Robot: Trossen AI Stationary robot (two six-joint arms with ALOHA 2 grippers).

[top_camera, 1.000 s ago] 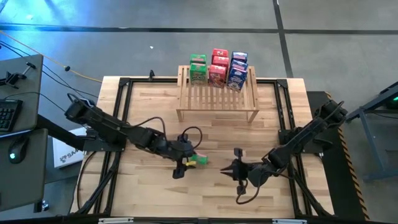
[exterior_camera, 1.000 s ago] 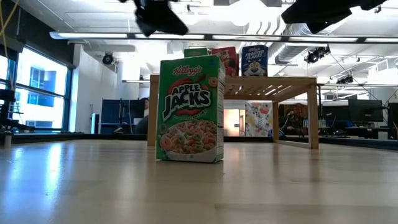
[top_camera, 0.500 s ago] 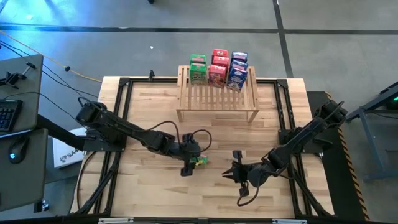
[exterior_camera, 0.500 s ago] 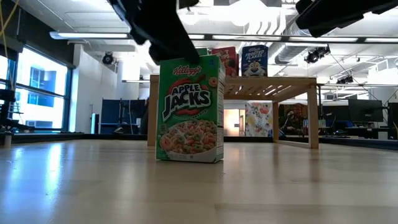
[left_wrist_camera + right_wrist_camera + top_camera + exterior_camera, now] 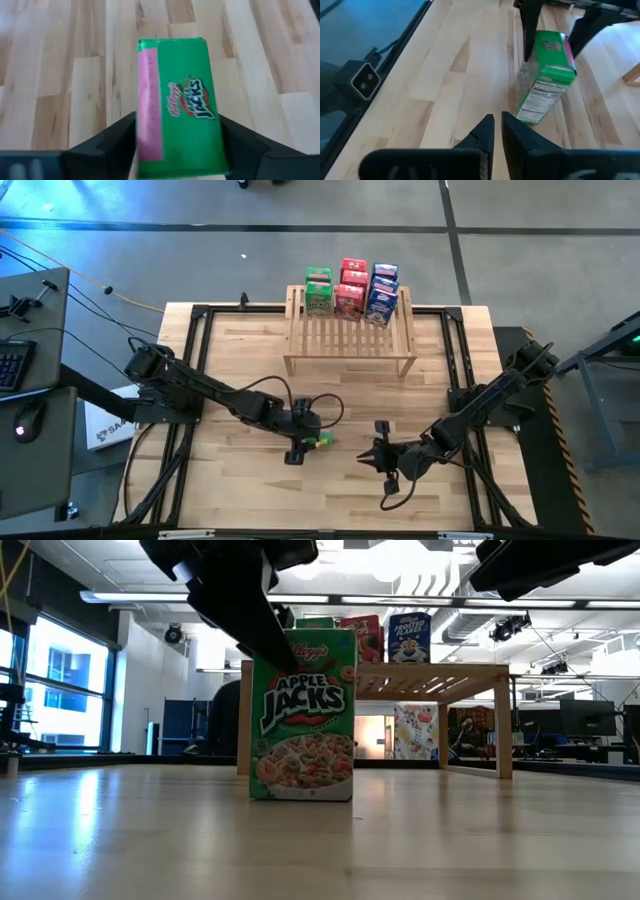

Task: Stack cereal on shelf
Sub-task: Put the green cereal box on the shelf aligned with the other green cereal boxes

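A green Apple Jacks cereal box (image 5: pixel 303 715) stands upright on its bottom on the table, near the middle (image 5: pixel 322 440). My left gripper (image 5: pixel 305 442) has come down on its top, with one finger on either side (image 5: pixel 178 119). My right gripper (image 5: pixel 368 455) hangs shut and empty to the box's right, and the box shows in its wrist view (image 5: pixel 545 85). The light-wood shelf (image 5: pixel 350 345) stands at the table's far side. Several green, red and blue cereal boxes (image 5: pixel 352 288) stand along the shelf's far end. My left gripper holds the box's top end (image 5: pixel 180 75) between its two fingers, one finger (image 5: pixel 117 137) on one broad face and the other on the opposite broad face. The fingers come from above, slanting down from the table's left. The box stands upright on the table.
A black frame (image 5: pixel 200 360) runs along the table's left, right and far edges. Bare wooden table top lies between the green box and the shelf's legs (image 5: pixel 500 730). A desk with a keyboard (image 5: pixel 15 365) stands left of the table.
My left gripper has gone down and a little toward the table's right edge, onto the green box's top. The box has turned slightly on the spot and stays upright on the table.
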